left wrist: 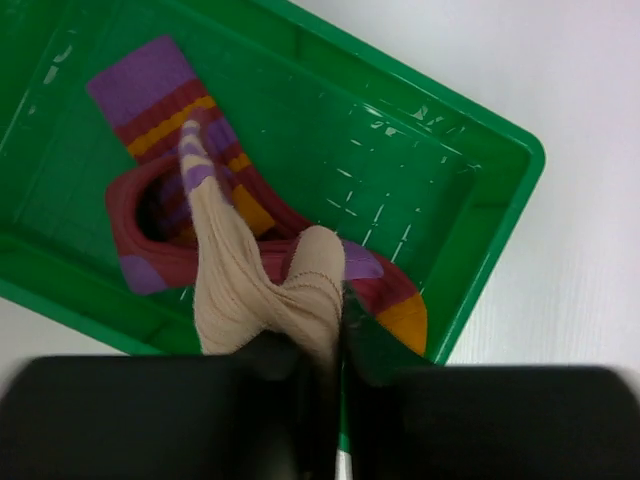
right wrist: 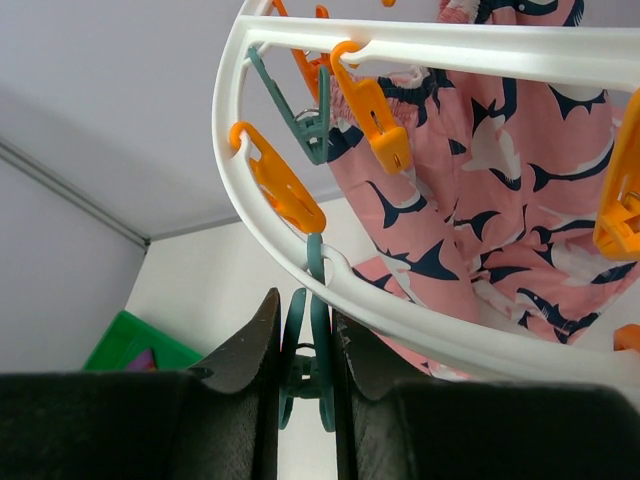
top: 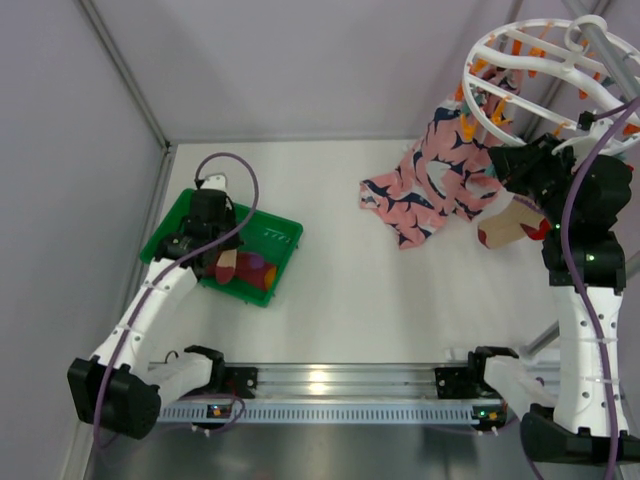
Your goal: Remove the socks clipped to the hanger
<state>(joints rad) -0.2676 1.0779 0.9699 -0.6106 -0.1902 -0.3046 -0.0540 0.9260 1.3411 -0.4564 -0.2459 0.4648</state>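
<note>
Left gripper: closed, pinching the tan sock. Its fingers are two blurred dark blocks at the bottom of the wrist view, so the exact bite is hard to make out.
Tan sock: ribbed and bunched at the fingers. It hangs from them into the green bin, with its free end across the maroon sock. The pinched end is hidden between the fingers.
Maroon sock: lies on the bin floor directly below the left hand, with purple and orange bands. The tan sock covers its middle.
Green bin: sits on the left side of the table. Its near edge is cut off behind the gripper body.
Right gripper: closed on a teal peg, one finger on each side.
Teal peg: hangs from the outer ring of the hanger. Whether it grips any fabric cannot be told.
Hanger: white rings above and beyond the right hand, cut off at the frame edges.
Orange pegs: hang on the ring just past the fingers. More are cropped at the right edge.
Pink cloth: navy and white shark print, hanging behind the ring. In the top view its lower end lies on the table.
Second tan sock: hangs just left of the right gripper, under the hanger. Its upper end is hidden by the arm, so what holds it is unclear.
</note>
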